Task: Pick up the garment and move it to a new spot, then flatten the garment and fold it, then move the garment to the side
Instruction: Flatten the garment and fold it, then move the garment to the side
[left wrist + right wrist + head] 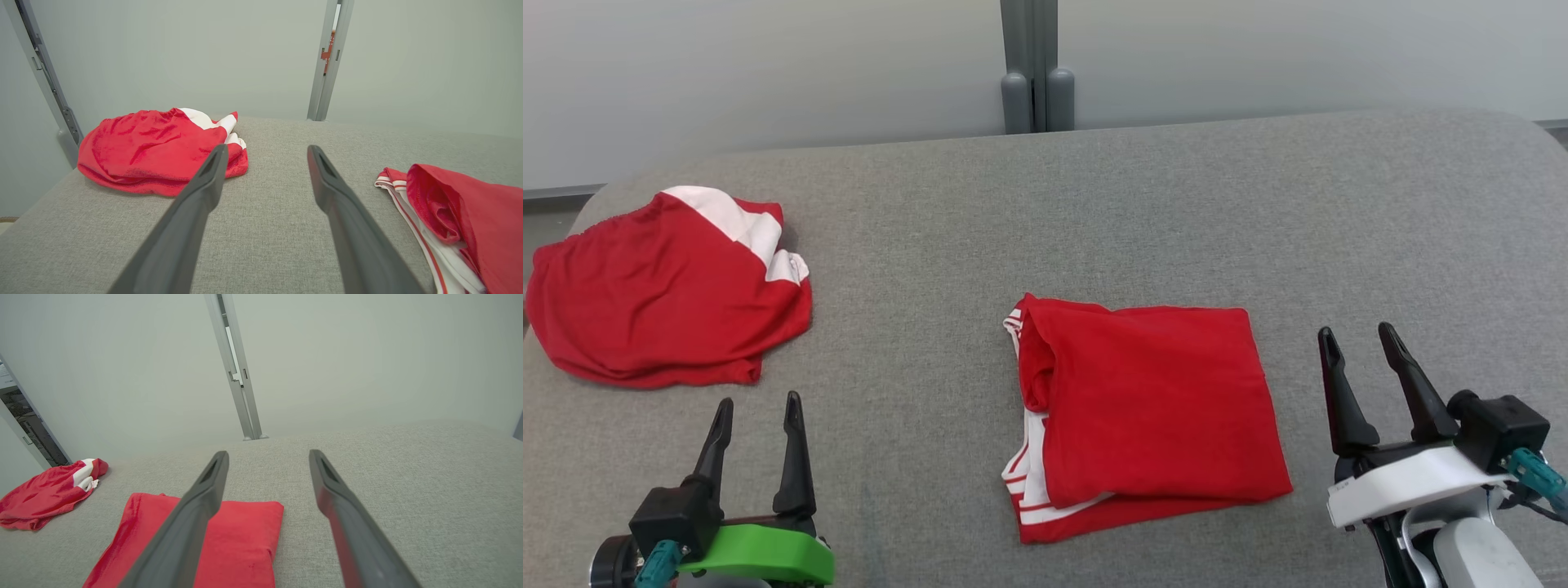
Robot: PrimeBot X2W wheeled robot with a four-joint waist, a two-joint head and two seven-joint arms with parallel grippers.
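Left gripper [758, 400] is sitting nearest in the head view, lower left, fingers spread and carrying nothing. Right gripper [1357, 329] is doing the same at lower right. Folded garment [1152, 400] is lying mid-surface on the grey cushion [1094, 204], closer to the right gripper, with neither gripper touching it. Fold is looking finished, so I'm reading the step in hand as the move aside. To do it well, I'd be pinching two opposite edges through all layers and keeping the stack level, or the fold is likely opening up. Crumpled garment [662, 302] is taking the far left, so I'd be avoiding that side.

Left wrist view: left gripper [267, 148] is framing bare cushion. Crumpled garment [151, 147] is lying ahead-left. Folded garment [461, 212] is showing its layered end at right, with white striped trim [412, 228] peeking from under the red.

Right wrist view: right gripper [268, 453] is standing splayed and empty. Folded garment [241, 535] is showing a smooth, roughly rectangular red top panel.
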